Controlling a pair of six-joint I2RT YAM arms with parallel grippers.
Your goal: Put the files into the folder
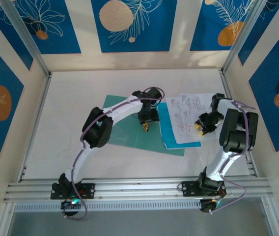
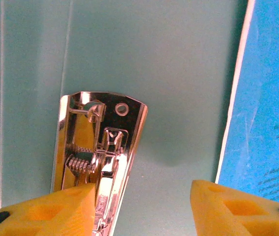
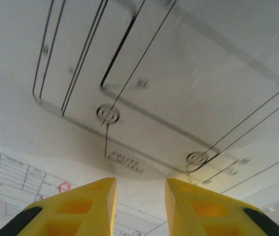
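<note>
Files [image 1: 181, 118]: white sheets, black diagrams.

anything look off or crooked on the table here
The paper sheets lie crooked. They are turned relative to the open folder, partly over the blue file on its right side, and stick out past its far edge onto the table. None sits under the metal clip. Nothing looks spilled or torn.

1. Teal-green folder [image 1: 122, 130]: thin, flat, skewed on the tabletop [image 1: 80, 93], silver spring clip [image 2: 100, 157] on its surface.
2. White printed files [image 1: 186, 115]: lying flat, overlapping the folder's right edge.
</note>
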